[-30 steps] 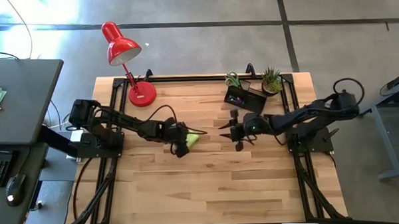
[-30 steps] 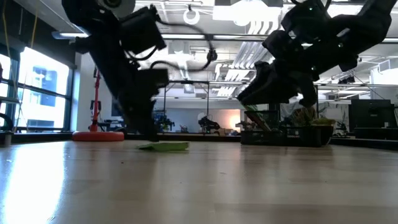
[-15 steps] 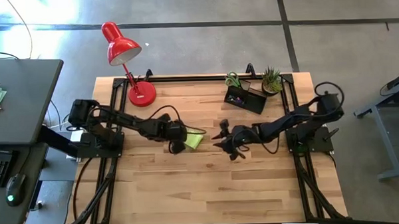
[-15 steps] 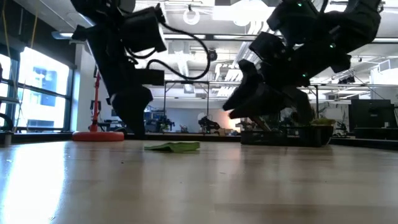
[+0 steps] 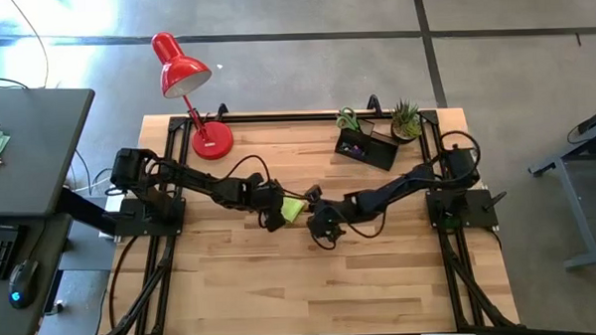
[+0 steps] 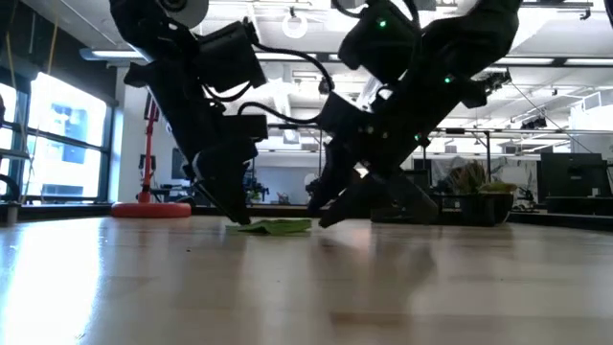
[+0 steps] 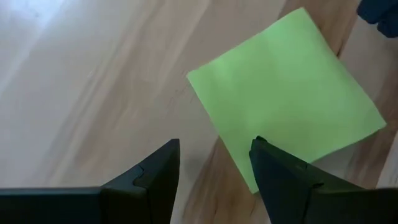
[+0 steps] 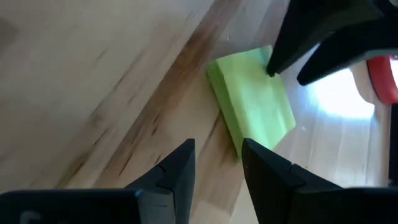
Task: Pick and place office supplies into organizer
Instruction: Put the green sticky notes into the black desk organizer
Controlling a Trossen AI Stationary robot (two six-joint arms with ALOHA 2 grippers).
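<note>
Yellow-green sticky-note block [image 5: 292,208] flat on wooden table [image 5: 282,277], left gripper [image 5: 273,219] and right gripper [image 5: 318,226] flanking it, both parted, empty.

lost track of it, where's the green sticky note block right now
In the high view the sticky-note block lies flat on the table near its middle, between the left gripper and the right gripper, neither holding it.

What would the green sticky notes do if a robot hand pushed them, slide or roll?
The sticky notes would probably slide: they lie flat on the smooth wooden table, with nothing round to roll on. The block looks thin and small, so likely light. Pushed hard on one edge, the top sheets might bend or lift, since it looks like stacked paper.
</note>
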